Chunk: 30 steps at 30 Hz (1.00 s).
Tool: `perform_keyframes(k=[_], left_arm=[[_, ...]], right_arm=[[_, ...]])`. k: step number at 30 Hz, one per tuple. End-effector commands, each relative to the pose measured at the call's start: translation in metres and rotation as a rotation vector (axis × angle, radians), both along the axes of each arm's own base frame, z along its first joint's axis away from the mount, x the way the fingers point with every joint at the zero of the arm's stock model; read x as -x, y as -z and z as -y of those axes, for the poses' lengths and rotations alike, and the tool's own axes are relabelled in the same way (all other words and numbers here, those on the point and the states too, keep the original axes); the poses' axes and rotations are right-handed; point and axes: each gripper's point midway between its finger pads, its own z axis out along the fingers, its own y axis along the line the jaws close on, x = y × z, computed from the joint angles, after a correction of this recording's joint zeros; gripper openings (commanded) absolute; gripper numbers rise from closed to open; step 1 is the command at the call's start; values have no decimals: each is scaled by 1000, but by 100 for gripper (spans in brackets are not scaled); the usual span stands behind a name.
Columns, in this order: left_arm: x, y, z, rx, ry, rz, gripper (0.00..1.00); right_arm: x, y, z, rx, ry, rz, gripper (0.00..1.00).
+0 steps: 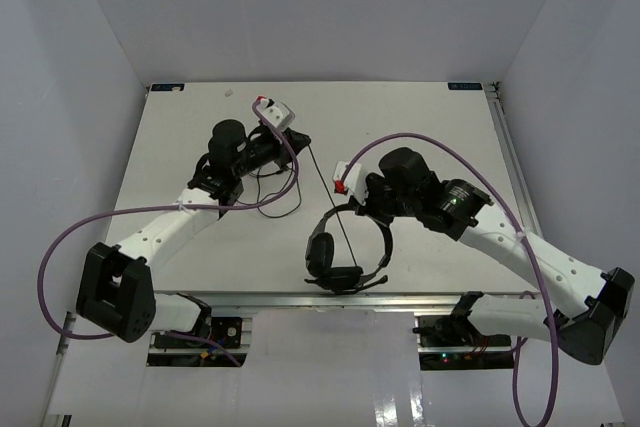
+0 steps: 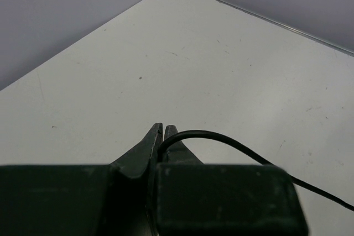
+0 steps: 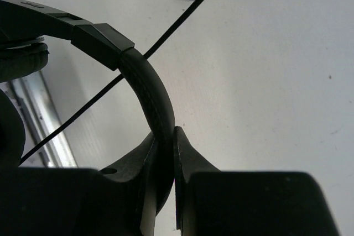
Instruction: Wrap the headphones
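The right gripper [image 3: 167, 134], its arm bent in from the side, is clamped tight on the headband [image 3: 146, 78] of the headphones [image 1: 322, 252]. Their earcups hang just on its near side above the table [image 1: 430, 117]. The left gripper [image 2: 162, 129], arm stretched forward, pinches the cord [image 2: 221, 136], which runs straight back to the headphones.

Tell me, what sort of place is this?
Probably a robotics lab test cell: a left arm and a right arm bolted at the near edge of a white table, plain pale walls boxing it in, and headphones as the thing they handle.
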Motion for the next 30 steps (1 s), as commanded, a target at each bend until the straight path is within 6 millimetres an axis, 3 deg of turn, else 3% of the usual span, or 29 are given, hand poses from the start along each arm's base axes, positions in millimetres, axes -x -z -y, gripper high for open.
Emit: perform_keyframes(k=[1, 8, 16, 23, 30], left_arm=[[16, -40, -12, 4, -9, 62, 2], [36, -57, -17, 20, 13, 56, 1], [62, -50, -14, 79, 73, -20, 1], [91, -43, 9, 134, 186, -136, 2], [113, -32, 38, 151, 274, -243, 1]], right_arm=[[-41, -15, 5, 3, 180, 153, 8], [-76, -14, 16, 29, 370, 200, 8], [-133, -35, 51, -53, 624, 200, 8], [-173, -56, 66, -152, 770, 210, 8], [-193, -65, 65, -215, 846, 213, 8]])
